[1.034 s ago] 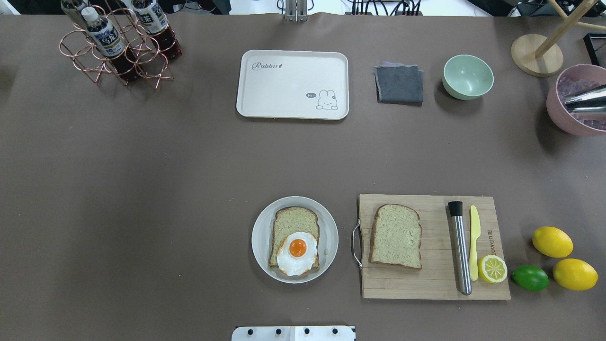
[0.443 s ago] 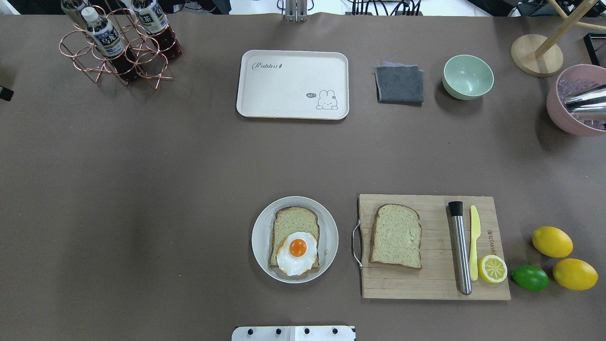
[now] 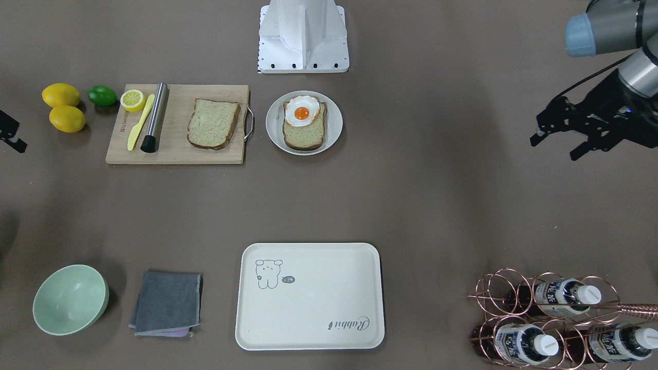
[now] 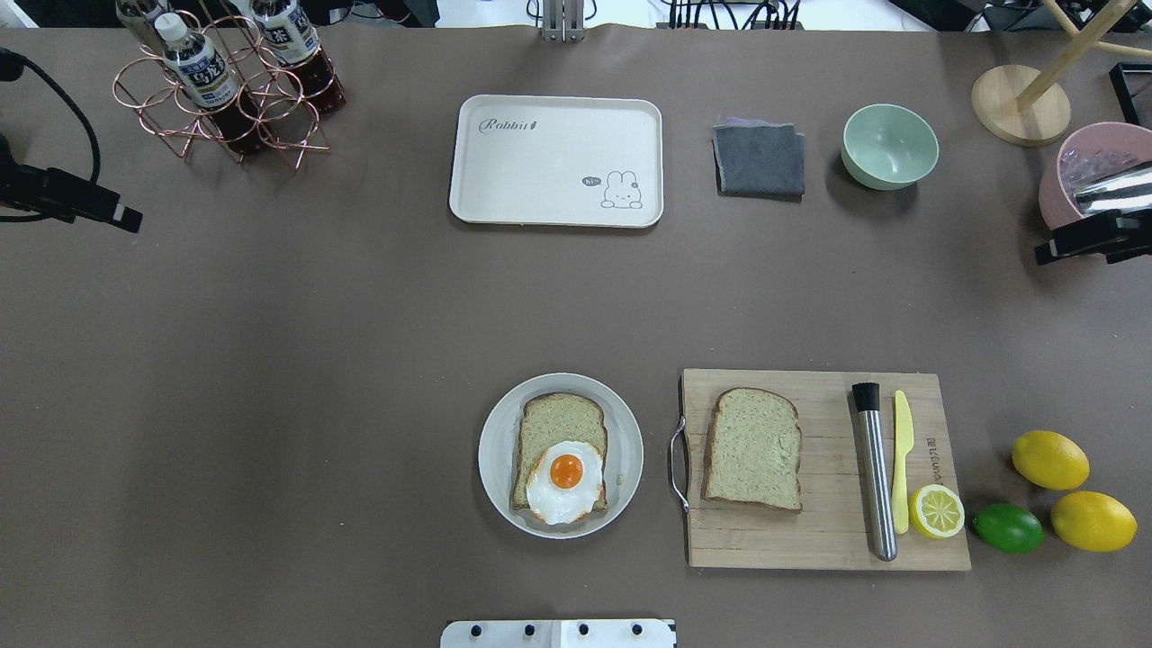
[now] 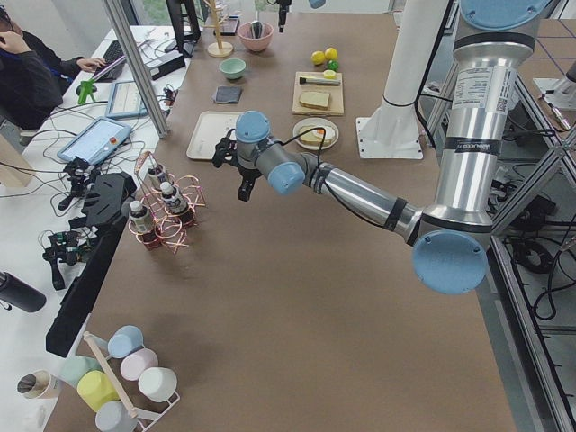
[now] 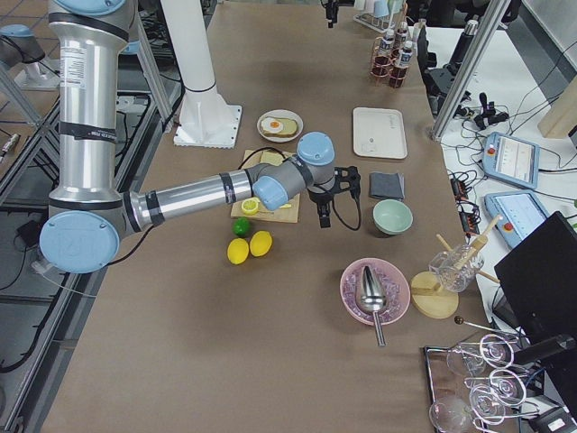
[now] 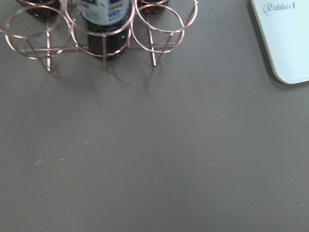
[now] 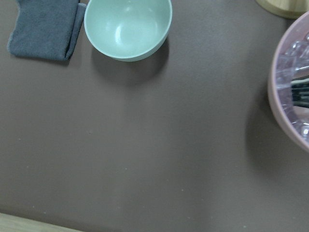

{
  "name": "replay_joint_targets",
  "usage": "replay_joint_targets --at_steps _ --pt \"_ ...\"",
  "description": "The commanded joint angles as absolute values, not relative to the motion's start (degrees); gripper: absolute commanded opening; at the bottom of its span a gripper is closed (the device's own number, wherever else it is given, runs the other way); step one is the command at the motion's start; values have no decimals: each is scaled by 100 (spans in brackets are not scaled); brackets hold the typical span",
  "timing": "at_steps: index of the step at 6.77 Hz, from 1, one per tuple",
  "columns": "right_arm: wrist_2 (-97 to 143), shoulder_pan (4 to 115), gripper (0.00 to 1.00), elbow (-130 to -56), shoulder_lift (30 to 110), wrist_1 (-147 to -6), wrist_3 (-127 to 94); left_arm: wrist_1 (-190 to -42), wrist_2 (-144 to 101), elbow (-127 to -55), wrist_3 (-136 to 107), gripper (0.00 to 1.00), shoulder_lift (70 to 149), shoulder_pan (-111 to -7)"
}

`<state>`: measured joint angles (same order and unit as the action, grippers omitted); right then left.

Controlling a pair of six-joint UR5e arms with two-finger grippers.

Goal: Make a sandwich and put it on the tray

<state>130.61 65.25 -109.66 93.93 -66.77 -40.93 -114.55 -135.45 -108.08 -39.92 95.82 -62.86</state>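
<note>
cream tray point(image 4: 540, 171), smooth rounded rectangle; speckled bread slice point(image 4: 558, 418) under glossy fried egg point(image 4: 565, 481) on white plate point(image 4: 495, 450); second slice point(image 4: 754, 447) on wooden board point(image 4: 810, 540). left gripper point(image 3: 554, 148), right gripper point(image 4: 1077, 258): jaws apart.

table point(image 4: 270, 360) | tray point(image 4: 540, 171) | plate point(image 4: 493, 450) | cutting board point(image 4: 823, 540) | cloth point(image 4: 760, 160) | green bowl point(image 4: 889, 146) | lime point(image 4: 1008, 528)

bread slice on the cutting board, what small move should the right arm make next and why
Probably swing the right gripper in from the right edge of the table to hover over the bare bread slice on the cutting board. That slice is on this arm's side, the other slice on the plate already carries the egg, and the tray holds nothing.
</note>
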Motion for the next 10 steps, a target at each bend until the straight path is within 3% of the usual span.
replay_joint_targets --at_steps 1,5,10 --pt "12248 5280 99 -11258 9273 -6565 -5906 -12143 -13159 -11047 -5277 98 9589 -5400" --pt "10883 3378 100 -11698 8861 -6417 -7715 -12208 -11927 -11066 -6730 98 10212 -3633" --pt "9652 2050 99 -11787 8928 -5822 -8771 -12217 -11373 -11109 -6855 98 10336 -3208"
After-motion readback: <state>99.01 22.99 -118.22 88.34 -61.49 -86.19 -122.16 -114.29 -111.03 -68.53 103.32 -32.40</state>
